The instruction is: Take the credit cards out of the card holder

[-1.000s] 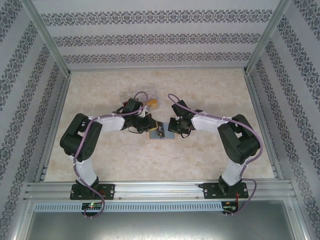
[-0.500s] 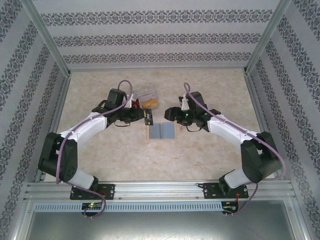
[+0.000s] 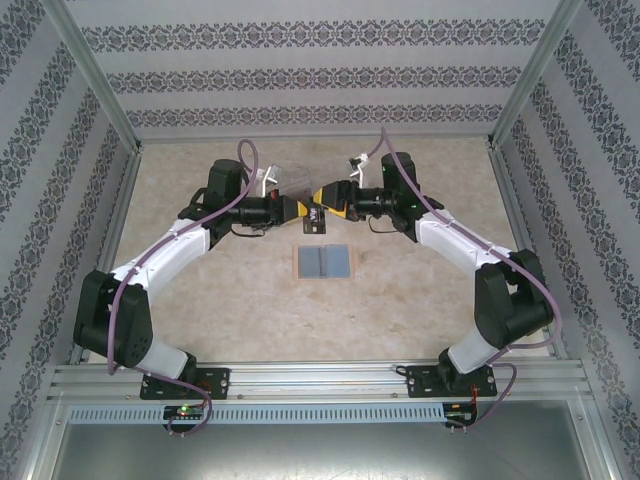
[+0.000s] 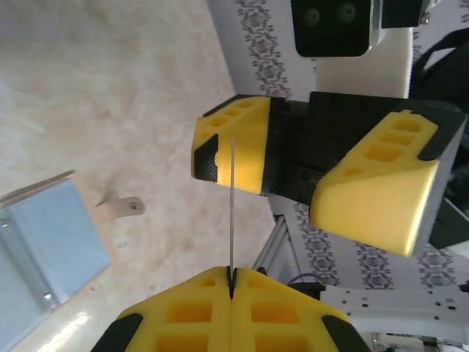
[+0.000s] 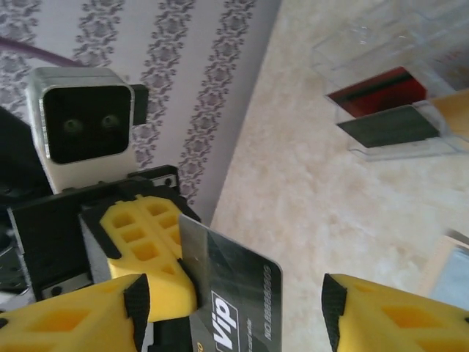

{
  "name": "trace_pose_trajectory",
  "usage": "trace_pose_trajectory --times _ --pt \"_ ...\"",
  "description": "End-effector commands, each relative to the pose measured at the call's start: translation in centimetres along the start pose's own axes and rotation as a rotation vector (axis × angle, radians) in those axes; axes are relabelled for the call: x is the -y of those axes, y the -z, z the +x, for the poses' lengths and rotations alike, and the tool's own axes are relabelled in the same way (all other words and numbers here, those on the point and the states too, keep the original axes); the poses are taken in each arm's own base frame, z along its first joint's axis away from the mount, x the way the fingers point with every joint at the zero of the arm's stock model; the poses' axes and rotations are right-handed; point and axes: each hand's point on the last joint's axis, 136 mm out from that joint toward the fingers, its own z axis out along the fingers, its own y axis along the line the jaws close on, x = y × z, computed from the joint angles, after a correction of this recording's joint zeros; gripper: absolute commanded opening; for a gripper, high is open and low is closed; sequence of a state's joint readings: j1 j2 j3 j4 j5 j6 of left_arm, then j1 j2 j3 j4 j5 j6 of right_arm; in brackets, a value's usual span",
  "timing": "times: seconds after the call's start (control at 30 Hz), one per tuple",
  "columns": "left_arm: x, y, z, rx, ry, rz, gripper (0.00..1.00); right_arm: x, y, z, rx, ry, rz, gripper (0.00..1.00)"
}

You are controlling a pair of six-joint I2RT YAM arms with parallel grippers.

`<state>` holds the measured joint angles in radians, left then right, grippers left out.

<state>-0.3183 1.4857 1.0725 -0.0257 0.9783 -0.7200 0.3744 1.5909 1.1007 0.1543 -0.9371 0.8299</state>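
**Operator:** What's around the job?

**Spotter:** Your desk (image 3: 400,300) has patterned walls (image 3: 320,75) on three sides. The holder (image 3: 323,262) lies open and flat at mid-desk, its two halves side by side, nearer to you than both hands. A clear box (image 5: 388,110) sits on the desk beyond it, with a red card (image 5: 377,92) and a blackish card (image 5: 392,125) inside. From above, your left arm partly covers the box.

**Operator:** And the one being handled?

**Spotter:** The Vip card (image 5: 234,290) is in the air, just behind the holder. Your left hand (image 4: 231,282) pinches one end. The card sticks straight out from those fingertips toward your right hand (image 4: 297,176). It's edge-on to your left wrist camera, with its printed face toward the right one. Your right hand is spread wide, with one pad beside the card's free end. I can't tell whether they touch, or which way the card's long axis runs.
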Motion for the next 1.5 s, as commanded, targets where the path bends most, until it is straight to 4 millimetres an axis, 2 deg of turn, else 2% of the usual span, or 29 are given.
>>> trace_pose_trajectory --times 0.0,0.07,0.23,0.4,0.43,0.47,0.63,0.7,0.97,1.33,1.4,1.47 --pt "3.3 1.0 -1.2 0.02 -0.06 0.098 0.0 -2.1 0.4 -0.9 -0.023 0.029 -0.112 0.53" --pt "2.9 0.9 -1.1 0.023 -0.049 0.101 0.0 -2.4 0.5 -1.0 -0.028 0.014 -0.133 0.42" --pt "3.1 1.0 -1.3 0.045 -0.026 0.141 0.0 -2.7 0.6 -0.6 -0.034 -0.003 -0.169 0.31" --pt "3.3 1.1 -1.9 0.084 0.012 0.156 0.0 -2.7 0.5 -1.0 -0.014 -0.03 -0.164 0.12" --pt "3.2 1.2 -2.1 0.097 0.03 0.153 0.01 -2.6 0.5 -1.3 0.0 -0.04 -0.158 0.09" --pt "3.2 1.2 -2.3 0.115 0.05 0.152 0.07 -2.5 0.5 -1.6 0.02 -0.055 -0.151 0.07" --pt "2.9 1.8 -3.1 0.241 0.137 0.18 0.33 -3.0 0.5 -3.4 0.132 -0.105 -0.176 0.06" --pt "3.1 2.1 -3.4 0.281 0.15 0.203 0.36 -3.3 0.4 -3.9 0.165 -0.122 -0.179 0.06" --pt "4.7 2.8 -4.4 0.339 0.144 0.276 0.36 -2.4 0.2 -4.4 0.224 -0.201 -0.159 0.06" --pt "4.5 1.8 -4.6 0.315 0.152 0.277 0.33 -3.2 -0.4 -4.1 0.202 -0.192 -0.186 0.09" --pt "4.8 1.7 -4.8 0.315 0.143 0.284 0.28 -3.5 -0.4 -4.2 0.199 -0.187 -0.19 0.09" --pt "5.1 1.7 -5.1 0.318 0.133 0.293 0.16 -3.3 -0.5 -4.1 0.196 -0.187 -0.188 0.1"
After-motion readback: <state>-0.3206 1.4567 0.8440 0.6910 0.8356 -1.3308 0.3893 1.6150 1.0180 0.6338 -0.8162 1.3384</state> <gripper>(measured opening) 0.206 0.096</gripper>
